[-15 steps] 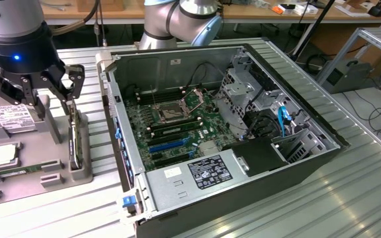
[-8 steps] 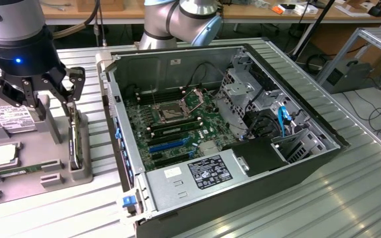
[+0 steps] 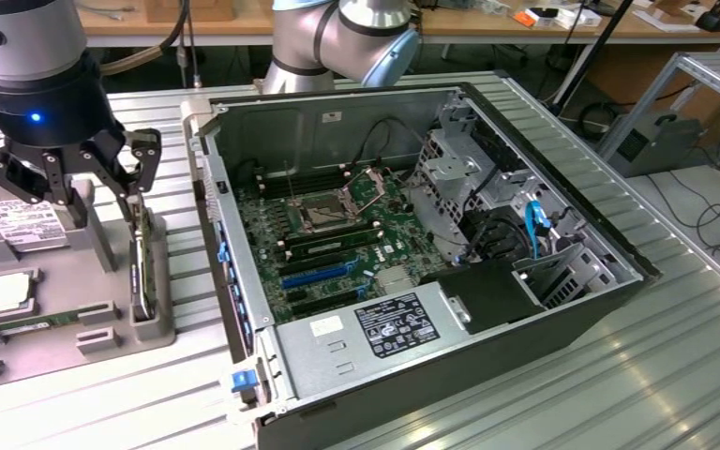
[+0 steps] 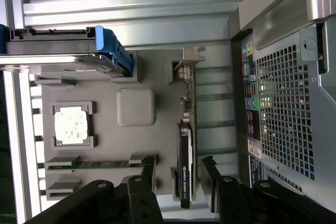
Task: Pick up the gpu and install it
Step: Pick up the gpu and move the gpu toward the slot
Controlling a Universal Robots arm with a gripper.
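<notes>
Gripper open and empty, over the gpu in its holder.
Your gripper (image 3: 75, 183) is spread wide with nothing in it, hovering over the gpu (image 4: 186, 150). The card stands on edge in the gray fixture (image 3: 100, 281) on the desk (image 3: 147, 394), beside the open PC case (image 3: 335, 112). It's probably stiff, light and fragile, so pinch the flat faces mid-length, clear of the bracket. Its lower edge is hidden in the slot, and the faces are hard to make out.

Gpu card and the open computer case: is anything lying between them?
Nothing loose: only grey tray and bare ribbed table separate the gpu and the computer case, shown in the wrist view.
</notes>
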